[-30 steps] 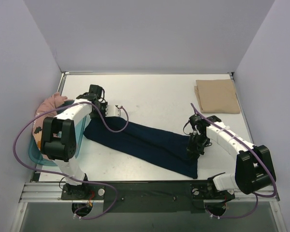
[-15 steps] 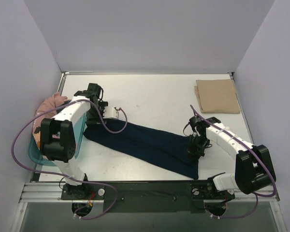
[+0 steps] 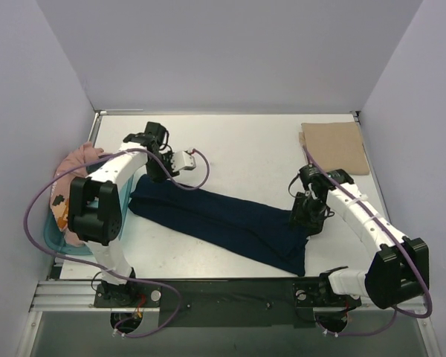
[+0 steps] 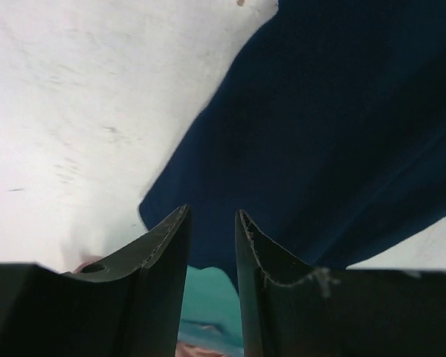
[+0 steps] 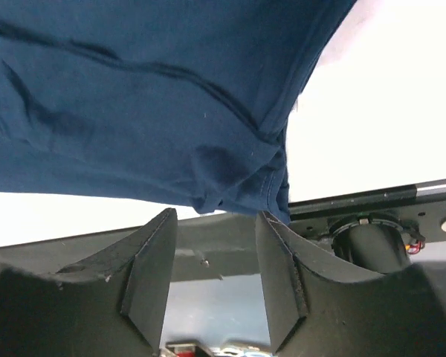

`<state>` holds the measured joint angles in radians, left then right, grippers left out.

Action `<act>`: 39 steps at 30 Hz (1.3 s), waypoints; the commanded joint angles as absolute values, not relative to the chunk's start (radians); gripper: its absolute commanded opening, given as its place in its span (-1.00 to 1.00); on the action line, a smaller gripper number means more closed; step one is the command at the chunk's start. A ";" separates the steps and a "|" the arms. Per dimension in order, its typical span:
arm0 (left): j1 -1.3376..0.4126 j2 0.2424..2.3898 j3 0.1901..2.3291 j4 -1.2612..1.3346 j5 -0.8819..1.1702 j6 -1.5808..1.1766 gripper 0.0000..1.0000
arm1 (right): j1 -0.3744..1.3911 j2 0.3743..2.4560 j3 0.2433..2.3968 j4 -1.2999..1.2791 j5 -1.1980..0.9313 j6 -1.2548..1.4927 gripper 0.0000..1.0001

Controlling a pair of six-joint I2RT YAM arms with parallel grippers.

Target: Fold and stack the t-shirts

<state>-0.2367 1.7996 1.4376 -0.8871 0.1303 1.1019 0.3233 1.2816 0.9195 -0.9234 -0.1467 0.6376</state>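
The navy t-shirt [image 3: 215, 223] lies in a long diagonal band across the table's front middle. My left gripper [image 3: 157, 172] hovers at its far left end, jaws open by a narrow gap and empty; the left wrist view [image 4: 212, 211] shows the navy cloth [image 4: 327, 134] beyond the fingertips. My right gripper [image 3: 306, 219] is open and empty at the shirt's near right end; in the right wrist view [image 5: 215, 214] the hem [image 5: 134, 104] lies just past the fingers. The tan t-shirt [image 3: 334, 147] lies folded at the back right. The pink t-shirt [image 3: 78, 158] is bunched in the tub.
A teal plastic tub [image 3: 50, 232] stands at the table's left edge, under my left arm, and shows between the left fingers [image 4: 208, 294]. The black front rail [image 5: 357, 201] runs close in front of the shirt's right end. Walls close in the left, back and right.
My left gripper has moved slightly right, still over the shirt's left end. My right gripper has shifted slightly right and back. The shirt's left end lies flatter.
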 commanded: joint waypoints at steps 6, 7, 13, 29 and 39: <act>-0.203 1.772 1.378 -0.943 0.190 1.123 0.15 | 0.285 1.330 0.948 -0.888 -0.136 0.571 -0.06; -0.201 1.750 1.373 -0.956 0.218 1.156 0.22 | 0.293 1.333 0.945 -0.882 -0.137 0.557 -0.01; -0.170 1.744 1.286 -0.993 0.149 1.294 0.47 | 0.314 1.431 0.914 -0.848 -0.078 0.572 0.16; -0.137 1.744 1.167 -0.799 0.015 1.361 0.42 | 0.446 1.710 1.063 -0.673 -0.144 0.313 0.20; -0.129 1.743 1.124 -0.678 -0.032 1.379 0.08 | 0.476 1.781 1.088 -0.652 -0.150 0.299 -0.49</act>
<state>-0.1356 1.7584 1.1374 -0.7643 -0.0116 1.3590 0.4580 1.7779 1.0611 -0.6342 -0.1467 0.3092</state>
